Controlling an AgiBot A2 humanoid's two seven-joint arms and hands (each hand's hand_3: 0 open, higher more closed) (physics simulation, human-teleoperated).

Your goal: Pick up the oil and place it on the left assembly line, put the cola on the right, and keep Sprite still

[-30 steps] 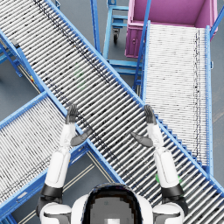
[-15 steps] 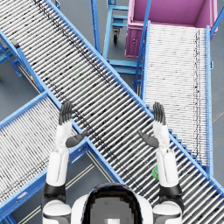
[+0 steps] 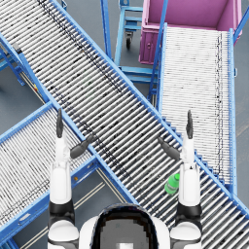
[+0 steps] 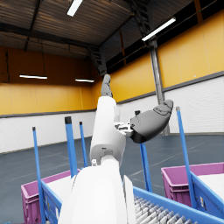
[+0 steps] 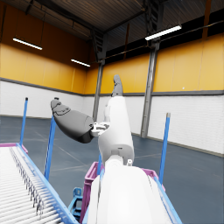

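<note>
1. Left hand (image 3: 62,141) points straight up, fingers stretched, thumb out sideways. It's released, nothing in it. Right hand (image 3: 185,143) is a mirror copy: splayed, empty, well above the rollers.
2. Closest thing out from there is a green bottle (image 3: 171,184) on the middle conveyor (image 3: 97,97), just beside the right forearm & partly hidden by it. Prob. the Sprite, but the label's too small to read.
3. Oil & cola don't show in any view. Both wrist cams look up at hall walls & lights, so no help there.
4. Risk no. 1: the right arm drops or swings in and the forearm clips the green bottle. If that's the Sprite, the "keep still" part fails at once. The cause would be the tight gap, plus the arm blocking the head cam's view of it.
5. Risk no. 2: grabbing that bottle simply because it's the only one in reach. Wrong item.
6. Risk no. 3: a side mix-up. Left line (image 3: 24,165) sits low-left and right line (image 3: 194,73) runs up to the pink bin (image 3: 194,14). Oil goes left, cola right, and a swap ruins the sort.
7. Risk no. 4: rollers give a poor footing, so a bottle set down tilted could tip or roll.
</note>
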